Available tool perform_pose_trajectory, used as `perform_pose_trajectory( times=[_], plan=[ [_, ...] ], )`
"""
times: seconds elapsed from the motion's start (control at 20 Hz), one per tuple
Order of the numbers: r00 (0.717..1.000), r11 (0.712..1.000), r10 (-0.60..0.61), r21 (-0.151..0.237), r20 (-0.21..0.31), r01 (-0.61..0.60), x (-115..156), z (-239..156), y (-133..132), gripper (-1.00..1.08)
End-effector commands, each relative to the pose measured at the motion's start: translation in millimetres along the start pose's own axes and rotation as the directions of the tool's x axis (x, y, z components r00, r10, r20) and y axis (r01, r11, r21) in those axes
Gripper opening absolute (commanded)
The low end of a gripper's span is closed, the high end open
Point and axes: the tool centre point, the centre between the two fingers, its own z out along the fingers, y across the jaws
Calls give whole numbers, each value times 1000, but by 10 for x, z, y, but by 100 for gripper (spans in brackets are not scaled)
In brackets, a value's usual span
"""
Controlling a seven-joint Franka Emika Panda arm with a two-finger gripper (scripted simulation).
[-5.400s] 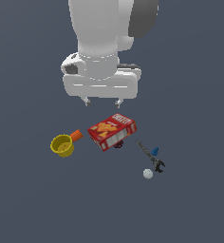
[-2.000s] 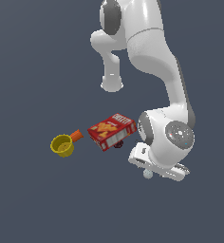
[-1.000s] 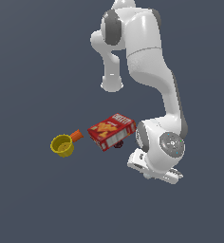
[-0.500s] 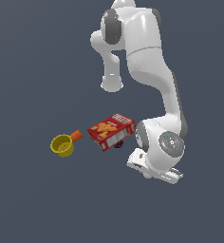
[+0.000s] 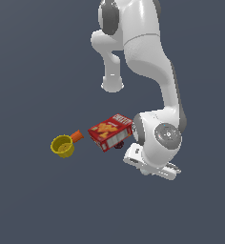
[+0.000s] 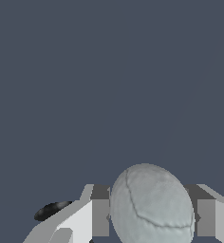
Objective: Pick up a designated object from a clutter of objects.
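The white ball (image 6: pixel 152 204), pale with a faint seam, fills the space between my gripper's (image 6: pixel 152 223) two fingers in the wrist view. One grey finger pad (image 6: pixel 100 217) presses its one side and the other pad (image 6: pixel 205 217) its other side, so the gripper is shut on it. In the exterior view the ball is hidden behind the arm's bulky wrist (image 5: pixel 164 136) and hand (image 5: pixel 150 164), which hang low at the exterior view's right of the red cracker box (image 5: pixel 109 131).
A yellow cup (image 5: pixel 63 146) with an orange handle (image 5: pixel 76 136) stands at the exterior view's left of the red box. The floor is plain dark grey. A dark oval patch (image 6: pixel 54 210) shows on the floor beside one finger in the wrist view.
Since five seconds ago the arm came down over the ball's spot to the right of the box. Over the last second the wrist has risen slightly; box and cup have not moved.
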Motion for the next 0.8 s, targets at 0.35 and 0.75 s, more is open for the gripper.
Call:
perform_pose_trajectory(
  times=[0.35, 0.75],
  plan=[
    [1000, 1000, 1, 1, -1, -1, -40, -670, 509, -100],
    [1000, 1000, 1, 2, 0, -1, -86, -1418, 1075, -100]
  ],
)
